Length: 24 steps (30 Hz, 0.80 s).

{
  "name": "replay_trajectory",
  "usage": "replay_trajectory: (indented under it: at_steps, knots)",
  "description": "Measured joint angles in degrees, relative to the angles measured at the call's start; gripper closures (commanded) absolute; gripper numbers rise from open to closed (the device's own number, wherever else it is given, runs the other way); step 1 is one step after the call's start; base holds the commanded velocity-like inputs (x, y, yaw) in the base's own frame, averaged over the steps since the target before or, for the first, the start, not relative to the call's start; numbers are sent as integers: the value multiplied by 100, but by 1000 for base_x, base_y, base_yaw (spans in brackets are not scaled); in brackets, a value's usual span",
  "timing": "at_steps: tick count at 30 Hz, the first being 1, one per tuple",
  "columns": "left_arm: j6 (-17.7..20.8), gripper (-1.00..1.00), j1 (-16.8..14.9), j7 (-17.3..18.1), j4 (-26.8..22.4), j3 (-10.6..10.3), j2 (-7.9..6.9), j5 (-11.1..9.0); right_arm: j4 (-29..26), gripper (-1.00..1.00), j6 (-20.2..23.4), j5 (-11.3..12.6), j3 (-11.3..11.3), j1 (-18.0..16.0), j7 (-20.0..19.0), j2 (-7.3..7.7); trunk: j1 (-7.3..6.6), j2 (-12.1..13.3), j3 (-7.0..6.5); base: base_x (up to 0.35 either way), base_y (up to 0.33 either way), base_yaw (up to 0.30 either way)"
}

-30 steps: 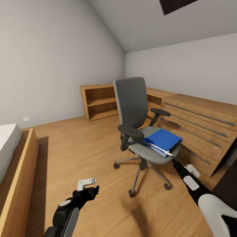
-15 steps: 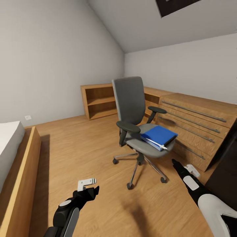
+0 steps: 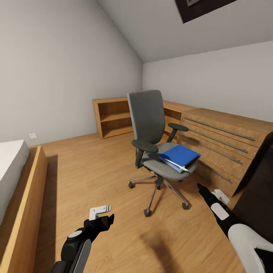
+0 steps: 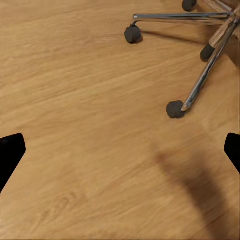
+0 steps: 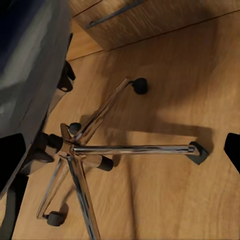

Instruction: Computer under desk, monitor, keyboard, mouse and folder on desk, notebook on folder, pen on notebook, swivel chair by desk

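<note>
Bed [image 3: 15, 178] with its oak frame edge at far left. Left gripper [image 3: 99, 213] hovers low over open oak floor [image 3: 87, 167], fingers spread apart, nothing held. Swivel chair [image 3: 151, 125] stands mid-room, blue folder [image 3: 180, 155] flat on its seat, overhanging the right seat edge. Oak drawer cabinet [image 3: 227, 148] just right of the chair. Right gripper [image 3: 201, 187] near the chair's base [image 5: 80, 150], fingers apart, empty.
</note>
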<state>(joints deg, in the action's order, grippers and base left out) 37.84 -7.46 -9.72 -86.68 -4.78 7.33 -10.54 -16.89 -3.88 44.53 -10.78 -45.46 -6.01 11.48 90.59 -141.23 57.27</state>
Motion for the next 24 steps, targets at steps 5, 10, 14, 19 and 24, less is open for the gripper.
replay_trajectory:
  at_steps: [5,10,14,19,24]
  knots:
    - [-7,-100,1,-23,382,-20,2,15,8,-100,-4,-546,-4,270,-505,2,-109,201,-89,0,0,0]
    - [-16,-100,1,-36,566,-18,13,30,7,-100,-189,-825,-6,799,-948,-2,-219,401,-179,0,0,0]
    - [-20,-100,1,-154,596,-18,13,32,222,-100,-1042,-1105,-3,1377,-1003,-55,-307,562,-251,0,0,0]
    - [-27,-100,1,-224,604,-7,8,30,914,-100,-2569,-1341,35,1719,-1013,-261,-417,762,-341,0,0,0]
    - [-197,-100,1,-234,862,19,-25,20,1694,-100,-4581,-1440,34,1862,-1014,-624,-527,963,-431,0,0,0]
